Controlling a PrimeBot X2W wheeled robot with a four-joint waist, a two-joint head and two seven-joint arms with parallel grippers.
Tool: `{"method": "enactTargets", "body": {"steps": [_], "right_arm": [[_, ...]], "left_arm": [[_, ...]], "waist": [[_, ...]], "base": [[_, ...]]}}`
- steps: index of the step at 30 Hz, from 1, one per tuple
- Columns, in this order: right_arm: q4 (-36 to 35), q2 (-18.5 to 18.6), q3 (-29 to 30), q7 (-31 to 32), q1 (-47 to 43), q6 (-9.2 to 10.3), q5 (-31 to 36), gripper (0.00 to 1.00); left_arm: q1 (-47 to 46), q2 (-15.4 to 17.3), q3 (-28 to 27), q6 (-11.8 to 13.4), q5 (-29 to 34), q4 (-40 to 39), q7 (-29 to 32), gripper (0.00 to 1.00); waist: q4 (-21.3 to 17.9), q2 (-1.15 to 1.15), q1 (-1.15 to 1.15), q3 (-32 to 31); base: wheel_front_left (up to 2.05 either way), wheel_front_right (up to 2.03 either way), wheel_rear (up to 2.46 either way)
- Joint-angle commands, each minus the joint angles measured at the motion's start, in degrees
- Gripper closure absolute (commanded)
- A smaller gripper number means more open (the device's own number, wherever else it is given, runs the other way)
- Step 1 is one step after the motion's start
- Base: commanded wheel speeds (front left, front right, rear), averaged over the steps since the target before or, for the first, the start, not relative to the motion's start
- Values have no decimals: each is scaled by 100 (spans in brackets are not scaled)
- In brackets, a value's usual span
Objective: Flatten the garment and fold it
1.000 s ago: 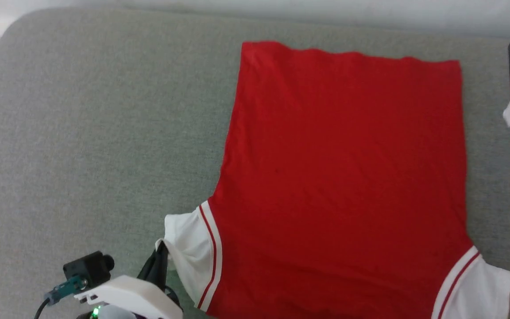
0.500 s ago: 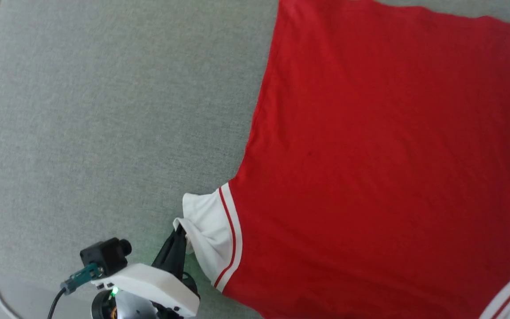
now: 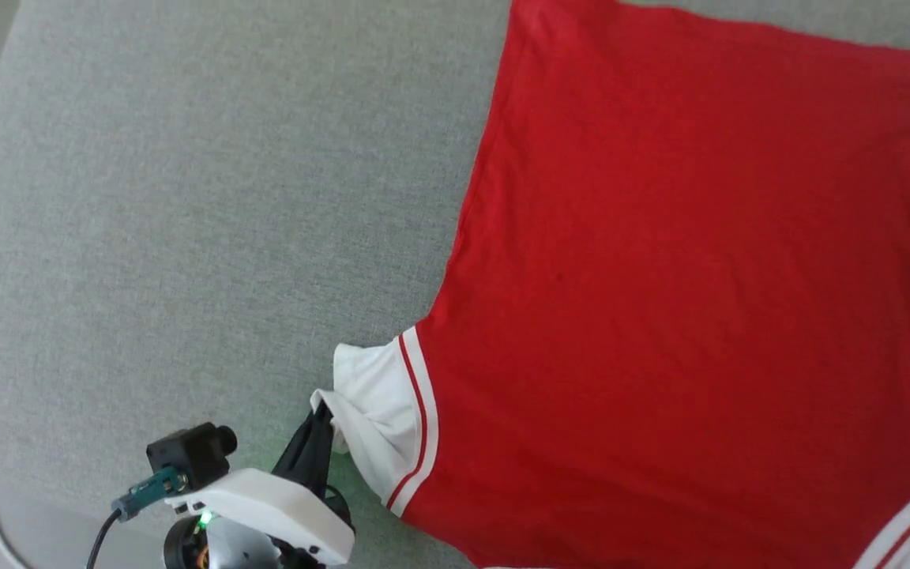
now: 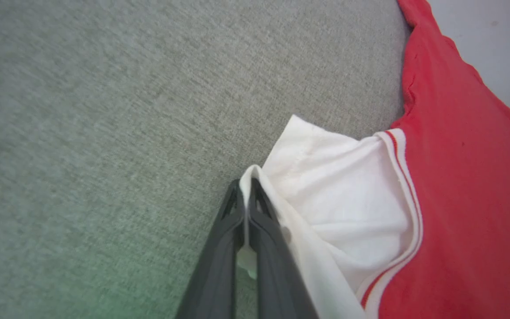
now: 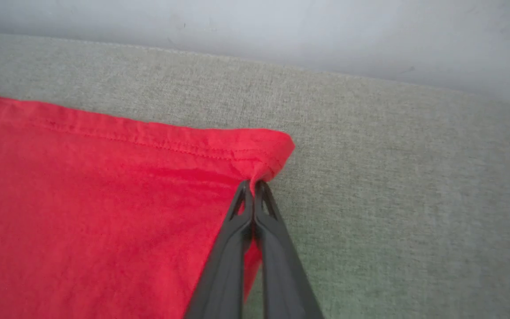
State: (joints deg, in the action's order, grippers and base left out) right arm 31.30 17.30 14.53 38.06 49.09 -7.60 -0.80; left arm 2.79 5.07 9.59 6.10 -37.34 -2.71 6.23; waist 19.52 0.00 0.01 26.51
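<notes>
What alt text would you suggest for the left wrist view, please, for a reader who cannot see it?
The left gripper is shut on the white sleeve of the red garment, pinching the sleeve's edge. The sleeve is rumpled beside its red-and-white striped trim, and the garment lies on a grey fabric cushion.

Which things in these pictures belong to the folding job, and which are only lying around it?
Belonging to the job:
- red jersey shirt with white sleeves
- left tool, shut on a white sleeve's edge
- right tool, shut on a red hem corner

Only lying around:
- grey woven cushion surface under the shirt
- pale wall behind it
</notes>
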Motion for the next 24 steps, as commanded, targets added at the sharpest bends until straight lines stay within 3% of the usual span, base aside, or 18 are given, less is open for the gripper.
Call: {"method": "enactTargets", "body": {"steps": [1,7,12,20,24], "right_arm": [[-193,-91,24,-489,-282,11,-157,100],[-920,-403,337,-2487,-1482,11,-186,100],[-1539,-778,783,-3310,-2582,11,-20,100],[-2312,-1211,1358,-2942,-3967,11,175,100],[-2538,-1357,1610,-2119,-4564,11,97,100]], "left_arm": [[87,101,-44,73,-21,186,105,100],[376,285,-176,197,-17,80,194,100],[690,426,-242,300,-24,-87,331,100],[1020,544,-290,416,-38,-337,478,100],[1128,587,-280,447,-41,-438,544,100]], "waist": [[-161,0,-1,-369],[-404,0,-1,-1091],[-623,0,-1,-1573],[-863,0,-1,-1956],[-938,0,-1,-2045]], "base": [[0,0,0],[0,0,0],[0,0,0],[0,0,0],[0,0,0]]}}
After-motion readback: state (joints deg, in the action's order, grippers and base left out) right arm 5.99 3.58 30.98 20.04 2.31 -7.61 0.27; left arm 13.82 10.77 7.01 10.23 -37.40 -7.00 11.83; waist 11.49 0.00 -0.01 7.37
